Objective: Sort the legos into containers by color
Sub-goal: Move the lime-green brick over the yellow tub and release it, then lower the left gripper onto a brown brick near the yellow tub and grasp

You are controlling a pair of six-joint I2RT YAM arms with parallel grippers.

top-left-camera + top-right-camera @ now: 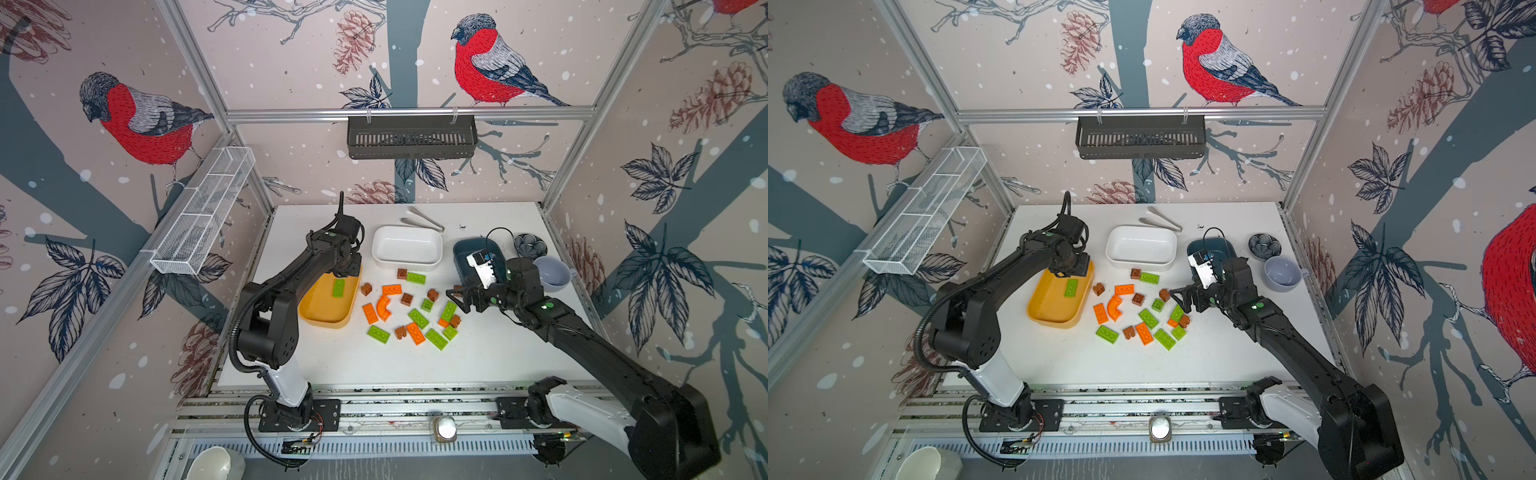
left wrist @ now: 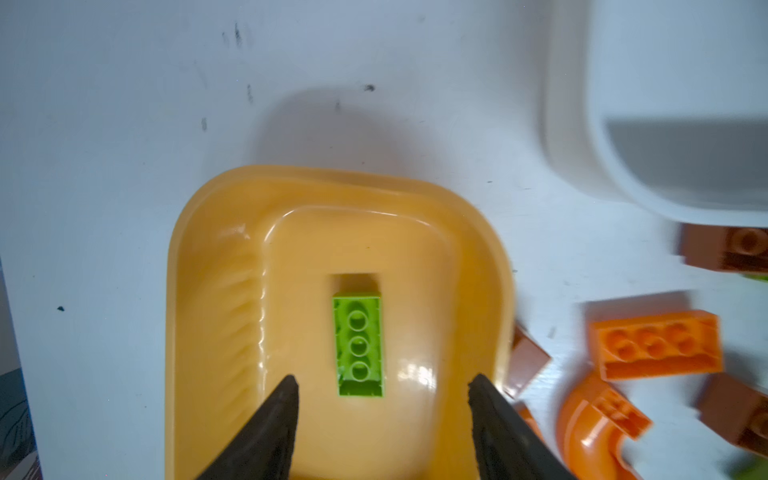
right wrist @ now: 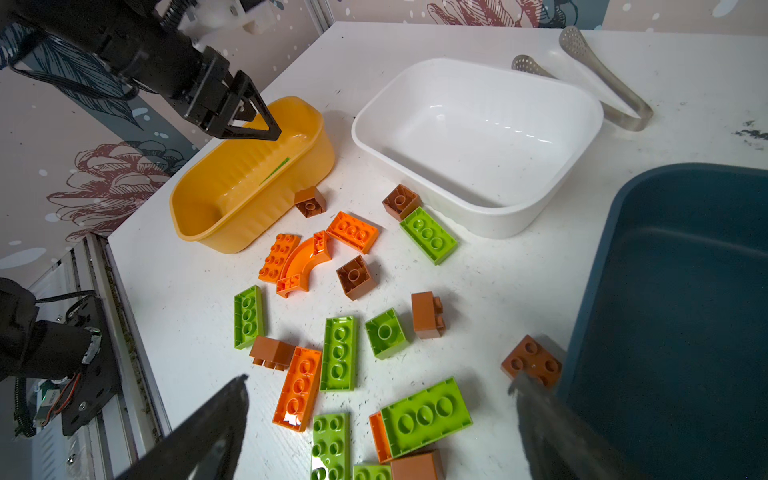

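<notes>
The mustard yellow container (image 1: 320,320) stands left of the pile. One lime green lego (image 2: 358,345) lies underside up on its floor. My left gripper (image 2: 384,378) hangs just above that brick, open, gripping nothing. Loose legos (image 1: 409,311) in green, orange and brown are scattered mid-table, among them an orange arch (image 1: 383,307). My right gripper (image 3: 379,379) is wide open over the pile's right side, beside the dark teal container (image 3: 602,249). A brown lego (image 3: 532,361) sits by one fingertip. The white container (image 1: 407,261) behind the pile holds nothing.
Metal tongs (image 1: 422,218) lie behind the white container. A grey mug (image 1: 550,272) and a dark flower-patterned dish (image 1: 530,245) stand at the right edge. A white wire basket (image 1: 203,216) hangs on the left wall, a black one (image 1: 411,137) on the back wall.
</notes>
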